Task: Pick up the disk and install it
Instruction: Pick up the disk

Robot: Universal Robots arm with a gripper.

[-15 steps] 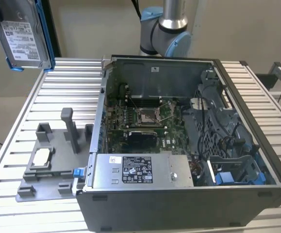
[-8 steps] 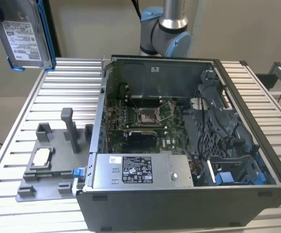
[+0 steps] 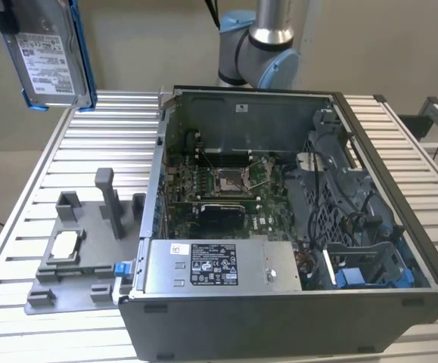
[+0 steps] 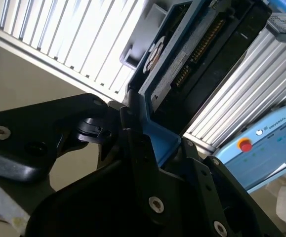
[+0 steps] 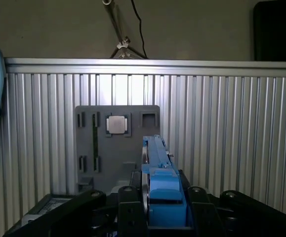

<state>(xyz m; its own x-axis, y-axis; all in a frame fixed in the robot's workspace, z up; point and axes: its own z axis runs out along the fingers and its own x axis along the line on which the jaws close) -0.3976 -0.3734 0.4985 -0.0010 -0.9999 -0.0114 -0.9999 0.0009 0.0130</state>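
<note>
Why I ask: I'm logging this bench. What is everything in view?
Silver metal disk in a blue plastic carrier frame: one, silver and blue, in the air at the exterior view's upper left.
Open metal computer case: one, dark grey, on the table.
Large grey box with a black-white sticker: one, grey, inside the case.
Grey plastic fixture plate: one, grey, on the table beside the case.
Small silver square chip: one, silver, on the plate.
Slatted aluminium table: one, silver, bearing case and plate.
Robot arm: one, grey and blue, behind the case.
Black gripper: one, black, shut on the disk.
</note>
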